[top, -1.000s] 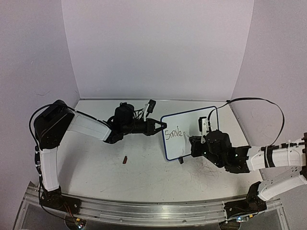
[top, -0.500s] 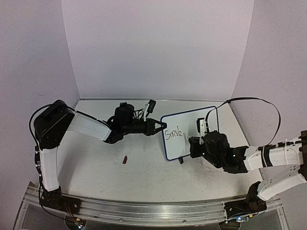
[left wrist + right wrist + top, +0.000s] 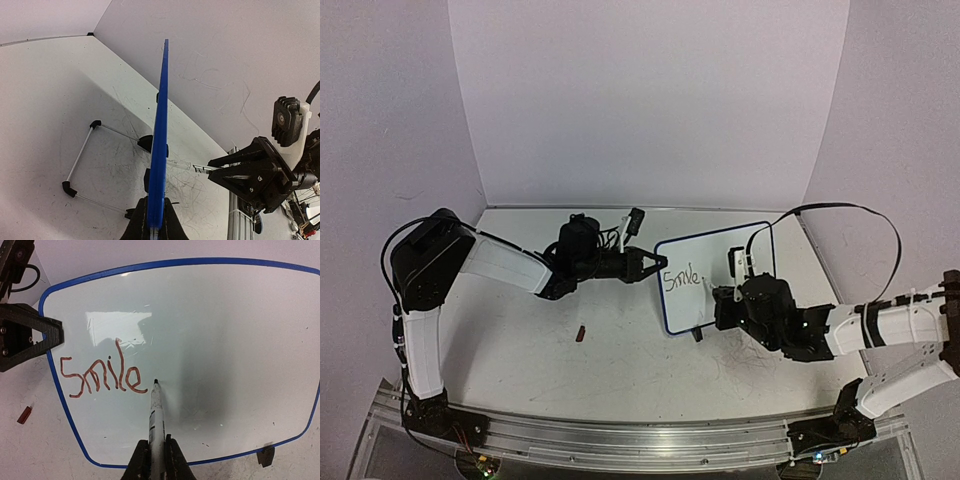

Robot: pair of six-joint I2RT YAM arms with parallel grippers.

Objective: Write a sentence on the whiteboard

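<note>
The whiteboard (image 3: 720, 262), white with a thin blue frame, stands tilted on the table at centre right. It fills the right wrist view (image 3: 215, 340), and the left wrist view shows its blue edge (image 3: 161, 130) end-on. The sentence (image 3: 100, 377) reads only "Smile" in reddish-brown marker; it also shows in the top view (image 3: 682, 279). My left gripper (image 3: 658, 266) is shut on the whiteboard's left edge (image 3: 156, 220). My right gripper (image 3: 723, 297) is shut on a white marker (image 3: 156, 425), whose tip sits at the board just right of the "e".
A small red marker cap (image 3: 581, 333) lies on the table left of the board, also in the right wrist view (image 3: 24, 414). The board's wire stand (image 3: 82, 155) and black feet (image 3: 146, 142) rest on the scuffed table. Purple walls enclose the table.
My right gripper has shifted slightly left toward the board with the marker. The left arm and board have not moved.
</note>
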